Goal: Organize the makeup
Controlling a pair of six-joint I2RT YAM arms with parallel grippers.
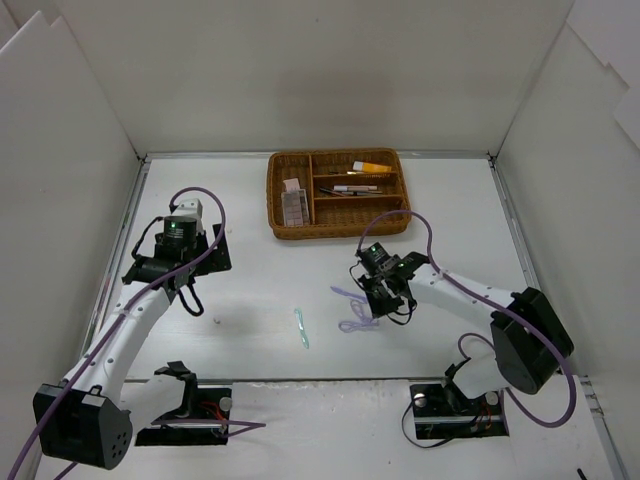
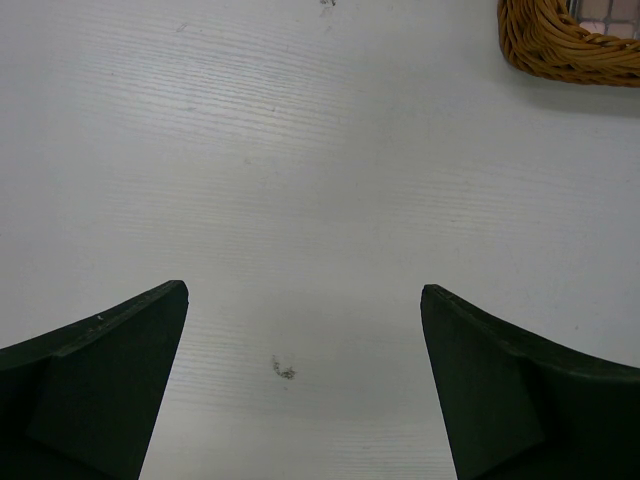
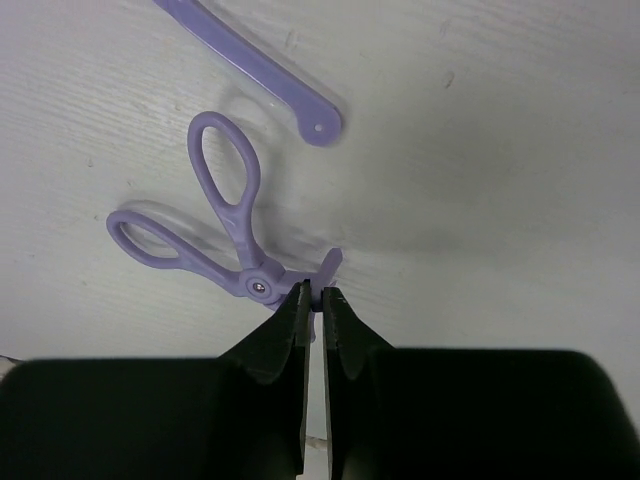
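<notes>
Right jaws are down at the bench (image 1: 250, 290) and pressed all but together, only a hairline slit between the tips. Caught in that slit is a sliver of the lilac scissor-handled tool (image 3: 225, 235): they have it pinched by its head end, just past the pivot. The tool is just off the bench, with its two finger loops fanning out ahead of the jaws and to their left.

Farther out ahead, and apart from the scissor-handled tool, lies the lilac flat stick (image 3: 255, 70). It runs on a diagonal with its rounded, holed end pointing toward the right.

From overhead, a slim mint tool (image 1: 301, 327) lies alone on the bench off to the left of the right jaws, in the stretch between the two arms.

Left jaws stand spread wide with nothing between them, just bare bench below. A corner of the wicker tray (image 2: 560, 45) shows ahead of them and off to their right.

That tray sits well beyond the right jaws too, at the far side of the bench. The orange tube (image 1: 372, 166) lies in its back-right slot. Thin pencils (image 1: 350, 187) lie in the slot in front of that, and the palettes (image 1: 294, 205) are in the left compartment.
</notes>
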